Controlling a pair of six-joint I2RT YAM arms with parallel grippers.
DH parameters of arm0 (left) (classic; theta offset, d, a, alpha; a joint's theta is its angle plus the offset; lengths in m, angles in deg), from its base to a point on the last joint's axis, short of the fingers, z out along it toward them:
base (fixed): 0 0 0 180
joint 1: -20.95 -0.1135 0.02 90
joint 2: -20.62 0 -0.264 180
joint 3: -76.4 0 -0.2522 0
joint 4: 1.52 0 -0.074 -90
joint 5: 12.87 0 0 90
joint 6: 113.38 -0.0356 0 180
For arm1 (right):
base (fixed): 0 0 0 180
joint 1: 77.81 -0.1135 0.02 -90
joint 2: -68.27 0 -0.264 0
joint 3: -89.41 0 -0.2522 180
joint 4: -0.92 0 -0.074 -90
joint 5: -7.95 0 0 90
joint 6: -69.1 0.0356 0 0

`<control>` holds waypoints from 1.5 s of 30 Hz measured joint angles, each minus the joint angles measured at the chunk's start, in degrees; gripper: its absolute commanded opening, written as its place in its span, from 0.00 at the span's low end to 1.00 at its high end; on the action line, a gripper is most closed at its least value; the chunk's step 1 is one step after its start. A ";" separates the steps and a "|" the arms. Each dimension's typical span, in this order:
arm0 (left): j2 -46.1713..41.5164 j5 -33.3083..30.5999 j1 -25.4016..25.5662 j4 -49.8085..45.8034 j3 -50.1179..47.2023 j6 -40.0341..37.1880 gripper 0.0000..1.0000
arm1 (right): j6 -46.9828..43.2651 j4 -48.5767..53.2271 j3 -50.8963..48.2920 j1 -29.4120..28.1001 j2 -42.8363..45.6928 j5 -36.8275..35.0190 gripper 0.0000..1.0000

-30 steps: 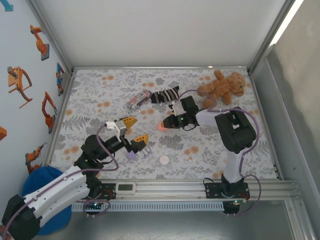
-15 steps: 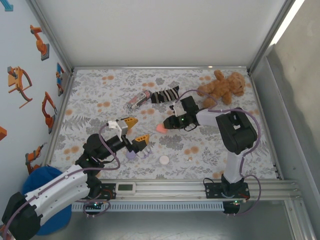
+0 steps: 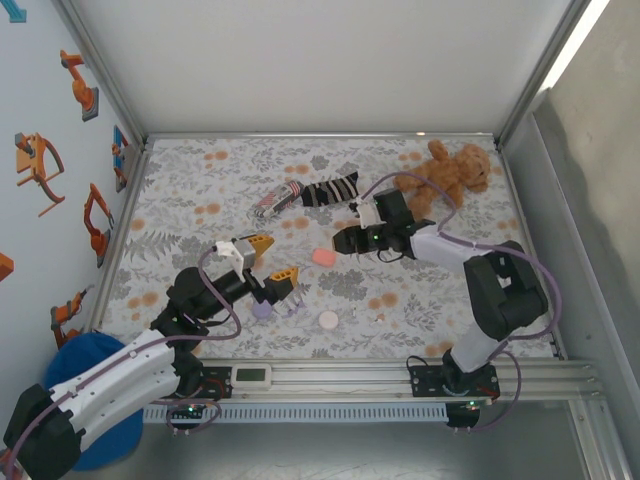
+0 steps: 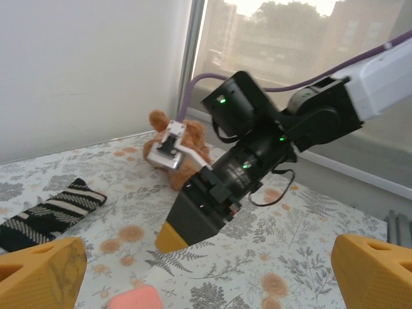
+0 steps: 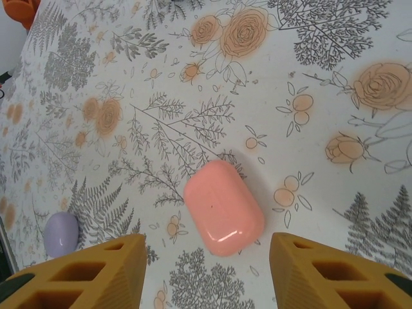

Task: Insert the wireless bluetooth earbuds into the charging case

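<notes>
Right gripper [image 3: 340, 240], jaws parted and empty, hangs just beside the salmon-pink rounded plastic charging case [image 5: 223, 207] lying flat at its seven o'clock, set mid-table, we judge, so our wide-open left gripper [image 3: 271, 259] reaches it too.

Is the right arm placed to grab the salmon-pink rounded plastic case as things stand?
Probably yes. The salmon-pink rounded plastic case lies alone on the floral tablecloth, just ahead of the right tool, which stands open wider than the case; nothing sits between them.

Pink case [image 5: 223, 207] unobstructed above; sock [image 3: 330, 190], teddy [image 3: 445, 172] farther back.
</notes>
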 measured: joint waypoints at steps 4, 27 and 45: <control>0.79 -3.15 0.00 -1.22 0.00 0.00 0.96 | -0.57 0.13 -3.91 -0.04 6.38 -1.84 0.63; 1.20 -21.90 -0.07 -9.18 0.76 3.63 0.96 | -1.99 22.69 -5.73 -23.98 21.92 -26.14 0.72; -3.58 -27.12 -0.33 -15.34 0.76 4.26 0.96 | 3.72 26.75 -1.75 -38.23 8.68 -33.59 0.71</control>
